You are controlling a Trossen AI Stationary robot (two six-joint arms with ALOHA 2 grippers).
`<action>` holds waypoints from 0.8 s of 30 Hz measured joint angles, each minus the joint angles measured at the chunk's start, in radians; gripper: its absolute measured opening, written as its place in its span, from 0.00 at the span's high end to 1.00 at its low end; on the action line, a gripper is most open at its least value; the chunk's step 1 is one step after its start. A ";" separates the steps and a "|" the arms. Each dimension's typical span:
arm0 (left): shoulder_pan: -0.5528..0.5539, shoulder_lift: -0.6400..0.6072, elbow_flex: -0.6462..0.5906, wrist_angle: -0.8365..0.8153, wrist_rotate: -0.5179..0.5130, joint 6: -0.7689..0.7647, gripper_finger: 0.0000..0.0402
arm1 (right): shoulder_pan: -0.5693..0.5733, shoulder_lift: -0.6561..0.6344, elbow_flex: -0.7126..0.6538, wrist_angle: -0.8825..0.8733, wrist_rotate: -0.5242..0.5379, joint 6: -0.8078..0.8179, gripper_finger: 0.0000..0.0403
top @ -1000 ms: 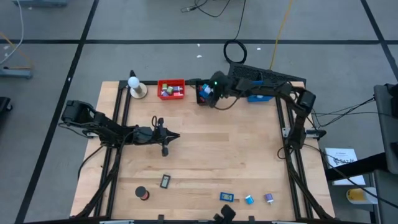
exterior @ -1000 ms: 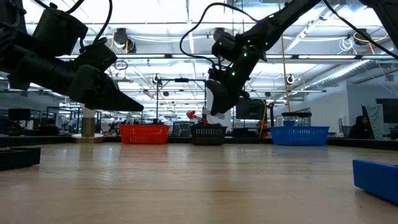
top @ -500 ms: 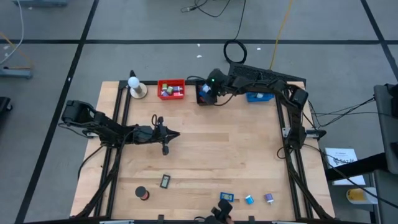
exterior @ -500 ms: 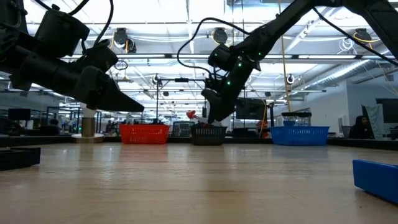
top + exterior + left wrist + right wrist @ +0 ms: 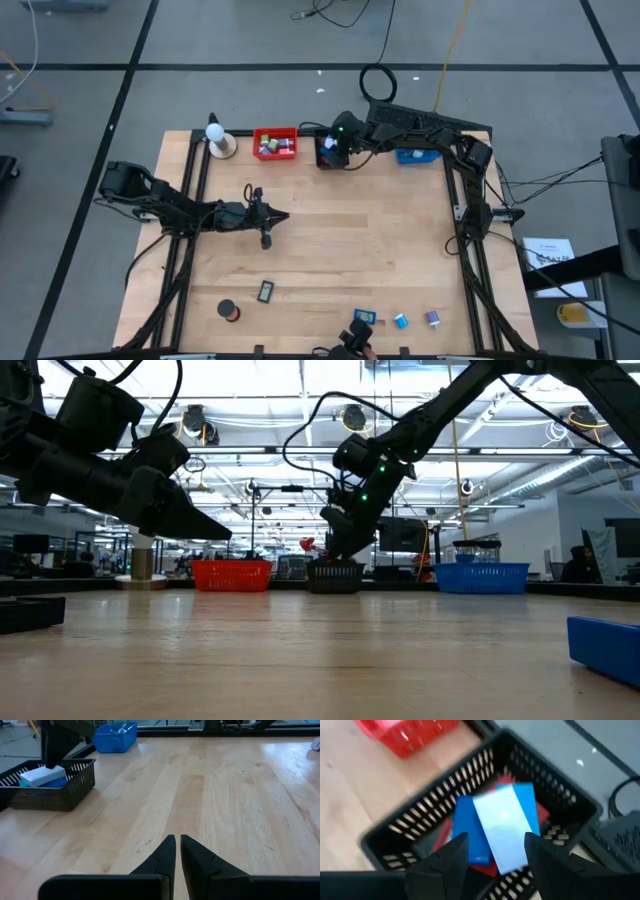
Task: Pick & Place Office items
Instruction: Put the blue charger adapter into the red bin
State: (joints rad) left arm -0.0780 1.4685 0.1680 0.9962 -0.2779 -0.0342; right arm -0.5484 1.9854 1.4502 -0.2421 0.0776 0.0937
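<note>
The table under the left gripper is pale wood with a fine lengthwise grain, smooth, with a soft satin sheen; its fingers look like matt black plastic; the black bin beneath the right gripper is slotted plastic, slightly glossy on the rim; the light-blue block lying inside it has a smooth, shiny face; the blue piece beside it is flatter in finish; the red bin beyond is ribbed, glossy plastic.
</note>
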 joint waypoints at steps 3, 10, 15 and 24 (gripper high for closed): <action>0.000 0.000 0.000 0.000 0.000 -0.030 0.91 | 0.007 -0.008 0.001 0.008 -0.001 -0.017 0.53; -0.001 0.000 0.002 0.002 0.030 -0.089 0.91 | 0.098 -0.189 -0.024 -0.234 0.010 -0.077 0.69; -0.009 0.000 0.002 0.026 0.049 -0.096 0.91 | 0.285 -0.380 -0.187 -0.246 0.118 -0.047 0.93; -0.093 0.022 0.053 0.069 0.050 -0.084 0.91 | 0.671 -0.579 -0.542 -0.016 0.319 0.210 1.00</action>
State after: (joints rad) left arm -0.1715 1.4901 0.2214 1.0648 -0.2281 -0.1186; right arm 0.1227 1.4059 0.9083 -0.2581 0.3963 0.3041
